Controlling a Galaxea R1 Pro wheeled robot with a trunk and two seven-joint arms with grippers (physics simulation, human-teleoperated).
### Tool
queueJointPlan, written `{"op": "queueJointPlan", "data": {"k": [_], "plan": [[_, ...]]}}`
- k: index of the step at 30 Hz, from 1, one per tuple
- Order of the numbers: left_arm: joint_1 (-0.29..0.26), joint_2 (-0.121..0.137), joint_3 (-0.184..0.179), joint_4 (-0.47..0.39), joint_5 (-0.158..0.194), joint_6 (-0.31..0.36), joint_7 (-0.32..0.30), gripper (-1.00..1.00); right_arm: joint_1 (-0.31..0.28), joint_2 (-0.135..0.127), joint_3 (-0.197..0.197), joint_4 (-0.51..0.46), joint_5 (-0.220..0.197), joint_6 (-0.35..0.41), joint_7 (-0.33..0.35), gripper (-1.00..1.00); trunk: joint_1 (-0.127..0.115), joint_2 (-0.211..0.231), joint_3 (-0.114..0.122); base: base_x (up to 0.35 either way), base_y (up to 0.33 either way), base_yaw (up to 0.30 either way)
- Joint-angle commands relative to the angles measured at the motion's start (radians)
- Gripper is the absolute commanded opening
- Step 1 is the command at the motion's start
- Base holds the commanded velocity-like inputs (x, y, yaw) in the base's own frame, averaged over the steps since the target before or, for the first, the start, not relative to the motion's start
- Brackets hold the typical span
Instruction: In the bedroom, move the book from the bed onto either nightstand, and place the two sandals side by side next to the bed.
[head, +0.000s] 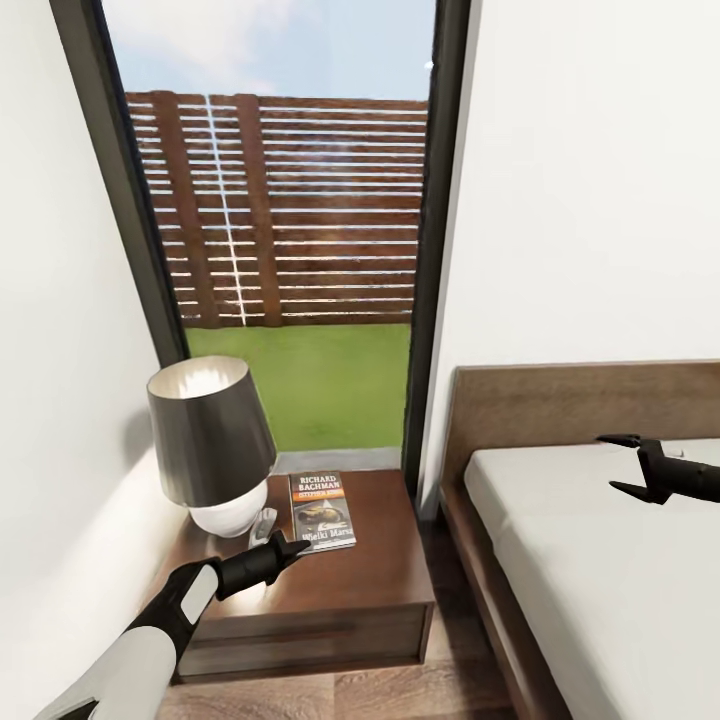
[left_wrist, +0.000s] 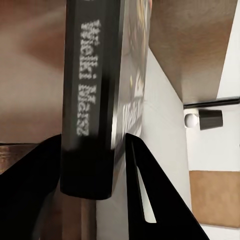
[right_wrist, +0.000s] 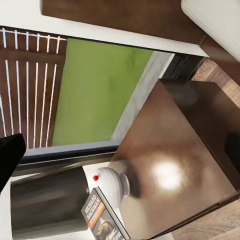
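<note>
Presently, the book is seen low and centre, held up off the nightstand with the left gripper clamped on its near edge, so dragging on withdrawal is risked if release is incomplete; the right gripper is held apart.

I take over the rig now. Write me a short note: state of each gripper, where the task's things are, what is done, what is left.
Left gripper: at the near edge of the book, fingers on either side of its spine in the left wrist view; it grips the book.
Right gripper: open, empty, above the bed.
The book is held up in the left gripper, not yet on the nightstand.
Done: book is picked up.
Left: set the book down on the nightstand and release it, then find the two sandals and set them side by side next to the bed.
</note>
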Motion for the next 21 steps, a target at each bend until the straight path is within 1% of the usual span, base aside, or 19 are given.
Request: {"op": "queueJointPlan", "data": {"k": [1, 21], "plan": [[-0.001, -0.001, 0.005, 0.000, 0.001, 0.006, -0.001, -1.00, -0.001, -0.001, 0.005, 0.001, 0.006, 0.001, 0.010, 1.00, 0.000, 0.000, -0.001, 0.130, 0.000, 0.000], [-0.001, 0.001, 0.005, 0.000, 0.002, 0.006, -0.001, -1.00, -0.001, -0.001, 0.005, 0.001, 0.006, 0.002, 0.010, 1.00, 0.000, 0.000, -0.001, 0.129, 0.000, 0.000]]}}
